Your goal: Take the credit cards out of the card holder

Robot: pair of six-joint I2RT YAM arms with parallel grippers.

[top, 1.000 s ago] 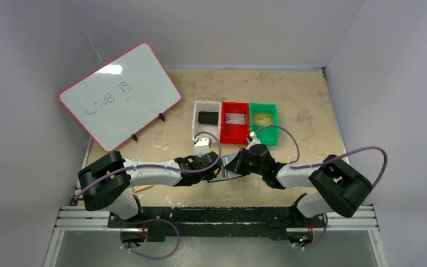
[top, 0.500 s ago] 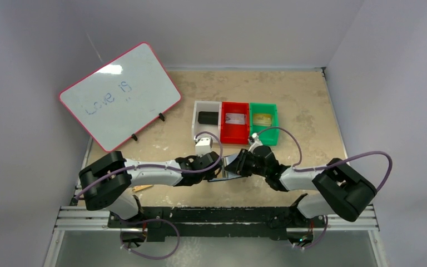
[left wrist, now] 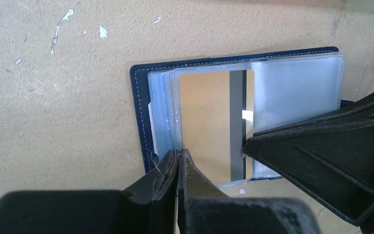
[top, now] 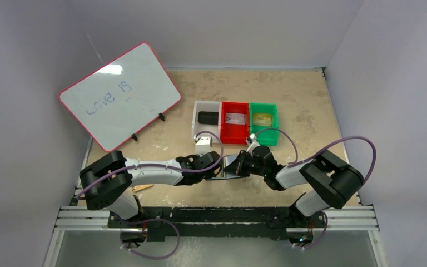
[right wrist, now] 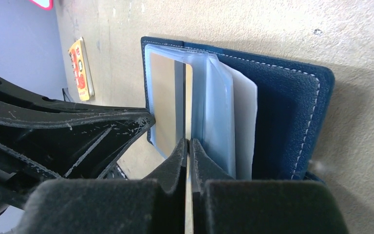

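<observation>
The card holder lay open mid-frame, its gold card not out yet. Both were tight shut: left gripper on the holder, right gripper on the card.

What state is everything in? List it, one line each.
card holder: open, lying flat, sleeves fanned.
credit card: inside a clear sleeve, stripe up.
left gripper: shut at the sleeve's edge.
right gripper: shut at the card's edge.
whiteboard: propped up, written on.

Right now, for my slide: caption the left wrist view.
Shut left gripper at a clear plastic sleeve, right gripper at its gold striped card, navy-blue bifold card holder open.
</observation>
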